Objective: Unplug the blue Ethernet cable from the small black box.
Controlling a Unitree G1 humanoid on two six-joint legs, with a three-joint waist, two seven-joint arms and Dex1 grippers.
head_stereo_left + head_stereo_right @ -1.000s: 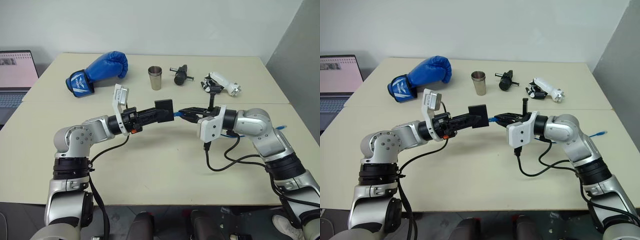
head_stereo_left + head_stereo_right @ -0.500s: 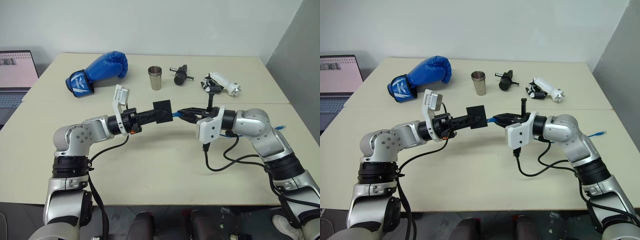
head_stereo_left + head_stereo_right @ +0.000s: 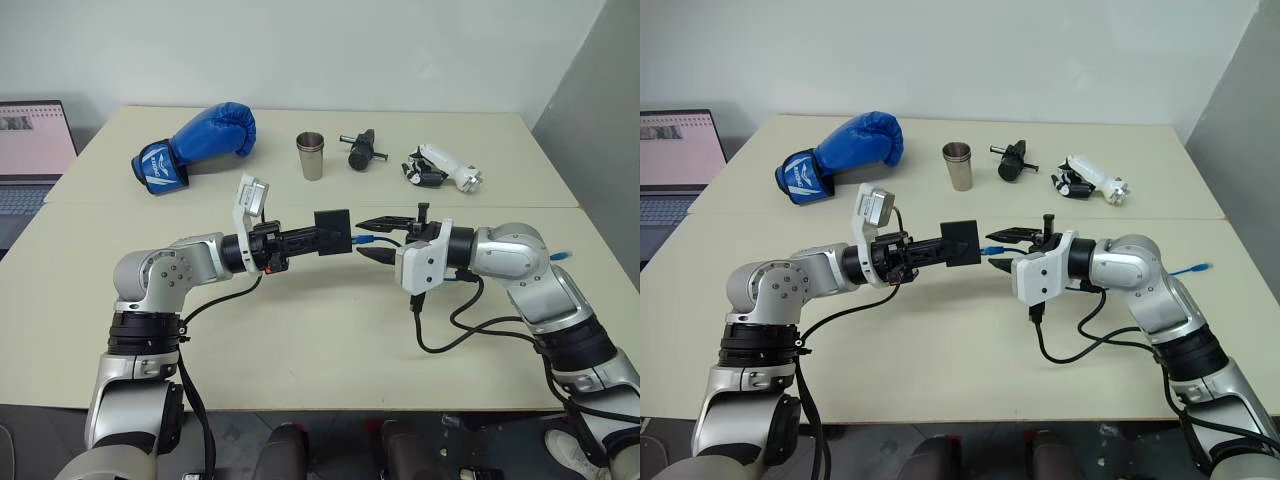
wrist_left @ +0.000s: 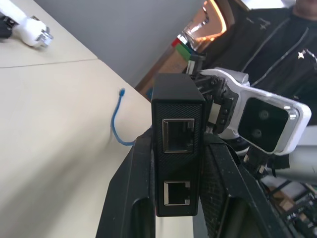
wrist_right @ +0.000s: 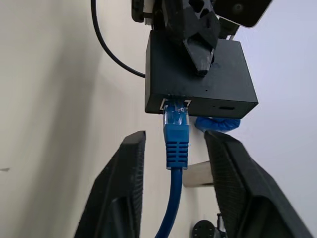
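Note:
The small black box hangs above the table's middle, with my left gripper shut on it from the left. In the left wrist view the box shows two empty ports between my fingers. The blue Ethernet cable's plug sits in a port on the box's opposite edge. My right gripper is open, one finger on each side of the plug without touching it. From there the blue cable runs back under my right arm, and its free end lies on the table at the right.
Along the table's far side lie a blue boxing glove, a metal cup, a black cylindrical tool and a white and black device. A laptop stands at the far left. A person stands beside my right arm.
My right gripper, which was shut on the blue plug, has spread its fingers open. The box stays held in my left gripper, with the plug still in its port.

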